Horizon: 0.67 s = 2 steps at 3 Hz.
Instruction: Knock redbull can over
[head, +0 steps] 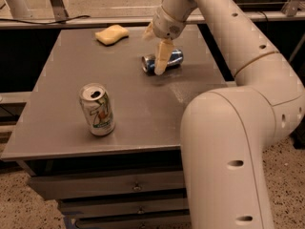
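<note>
The redbull can [167, 60], slim, blue and silver, lies on its side on the grey table [143, 113] toward the back right, its silver top pointing left. My gripper [155, 51] hangs just above and in front of the can. One tan finger [163, 56] reaches down across the can's left half; the other finger [148, 31] sits higher to the left. The fingers are spread and hold nothing.
A white 7UP can [97, 109] stands upright at the front left of the table. A yellow sponge [112, 34] lies at the back. My arm [228, 142] fills the right side. Drawers [136, 187] sit below the table top.
</note>
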Tool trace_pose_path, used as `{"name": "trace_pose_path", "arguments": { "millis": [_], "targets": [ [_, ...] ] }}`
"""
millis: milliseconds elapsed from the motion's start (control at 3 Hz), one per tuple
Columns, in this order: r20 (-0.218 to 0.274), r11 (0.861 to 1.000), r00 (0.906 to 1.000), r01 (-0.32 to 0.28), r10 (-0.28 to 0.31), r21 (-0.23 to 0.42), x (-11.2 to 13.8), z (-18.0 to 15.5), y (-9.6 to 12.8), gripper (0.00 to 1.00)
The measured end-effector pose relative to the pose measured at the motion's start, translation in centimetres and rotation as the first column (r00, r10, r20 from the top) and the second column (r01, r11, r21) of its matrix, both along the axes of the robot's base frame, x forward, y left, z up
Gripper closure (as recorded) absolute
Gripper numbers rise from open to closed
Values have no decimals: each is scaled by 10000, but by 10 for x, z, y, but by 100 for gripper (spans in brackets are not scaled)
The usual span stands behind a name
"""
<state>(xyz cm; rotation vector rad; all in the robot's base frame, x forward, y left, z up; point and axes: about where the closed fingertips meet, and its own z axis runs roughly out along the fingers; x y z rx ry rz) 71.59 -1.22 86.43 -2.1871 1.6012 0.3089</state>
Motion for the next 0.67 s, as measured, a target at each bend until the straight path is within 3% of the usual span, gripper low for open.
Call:
{"name": "trace_pose_path", "arguments": {
  "millis": [333,667],
  "targets": [
    [-162,9973,9998,140,-129,716,-2,16,1,0],
    [-413,9814,9969,739,-676,1769,-8,32,-14,0]
  ]
}}
